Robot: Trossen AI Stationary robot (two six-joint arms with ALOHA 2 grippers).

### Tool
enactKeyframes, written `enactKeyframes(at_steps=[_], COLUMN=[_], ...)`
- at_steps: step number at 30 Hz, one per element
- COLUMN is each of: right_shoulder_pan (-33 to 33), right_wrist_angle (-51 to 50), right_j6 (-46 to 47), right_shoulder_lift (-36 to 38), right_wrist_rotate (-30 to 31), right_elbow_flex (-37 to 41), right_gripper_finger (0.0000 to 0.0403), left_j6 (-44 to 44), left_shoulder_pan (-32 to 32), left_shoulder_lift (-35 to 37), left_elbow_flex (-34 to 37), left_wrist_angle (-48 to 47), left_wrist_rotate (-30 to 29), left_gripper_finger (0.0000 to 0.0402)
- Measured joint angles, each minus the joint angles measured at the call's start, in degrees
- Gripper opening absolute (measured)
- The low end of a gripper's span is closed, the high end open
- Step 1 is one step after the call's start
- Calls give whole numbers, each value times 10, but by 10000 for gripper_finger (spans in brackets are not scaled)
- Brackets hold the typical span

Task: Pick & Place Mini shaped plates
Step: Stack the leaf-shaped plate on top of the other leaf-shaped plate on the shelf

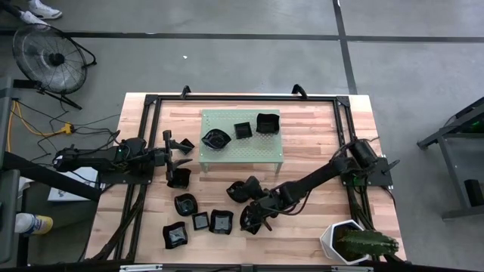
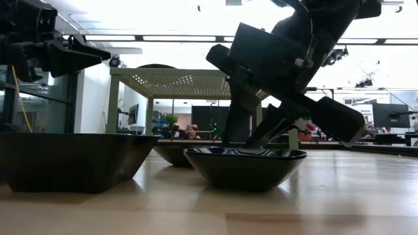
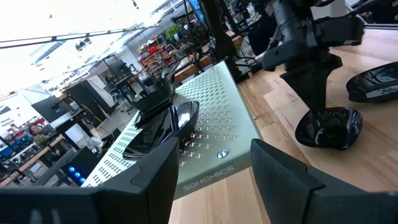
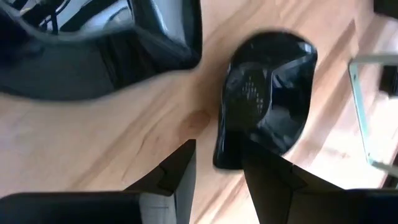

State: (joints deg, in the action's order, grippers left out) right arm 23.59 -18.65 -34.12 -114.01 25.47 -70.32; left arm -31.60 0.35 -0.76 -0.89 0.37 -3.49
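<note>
You get even, fairly soft light from overhead in the high view; the table (image 1: pixel 310 151) is clear, and shadows under the shelf (image 1: pixel 240 134) and arms are faint. In the low view, ceiling strip lights (image 2: pixel 163 39) and the bright room behind blow out the background, so the right arm (image 2: pixel 294 59) and the near dishes (image 2: pixel 245 166) read almost as silhouettes, the closest dish soft. Your left wrist view is washed white at the far side. The right wrist view is motion-blurred, with glare on the glossy dish (image 4: pixel 267 99).
</note>
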Motion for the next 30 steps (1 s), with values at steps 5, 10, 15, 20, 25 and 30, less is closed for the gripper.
enactKeyframes(at_steps=[5, 10, 15, 20, 25, 30], right_shoulder_pan=[-2, -6, -11, -11, -11, -11], right_wrist_angle=[-5, -8, -25, -26, -27, -27], right_j6=[-10, -9, -9, -9, -9, -9], right_shoulder_lift=[-9, -15, -23, -23, -23, -23], right_wrist_rotate=[-4, -10, -21, -18, -18, -16], right_elbow_flex=[-13, -16, -31, -31, -31, -31], right_gripper_finger=[124, 124, 124, 118, 90, 56], left_j6=[0, 0, 0, 0, 0, 0], left_shoulder_pan=[0, 0, 0, 0, 0, 0], left_shoulder_lift=[0, 0, 0, 0, 0, 0], left_elbow_flex=[0, 0, 0, 0, 0, 0], left_wrist_angle=[0, 0, 0, 0, 0, 0], left_wrist_rotate=[0, 0, 0, 0, 0, 0], left_gripper_finger=[193, 193, 193, 193, 193, 193])
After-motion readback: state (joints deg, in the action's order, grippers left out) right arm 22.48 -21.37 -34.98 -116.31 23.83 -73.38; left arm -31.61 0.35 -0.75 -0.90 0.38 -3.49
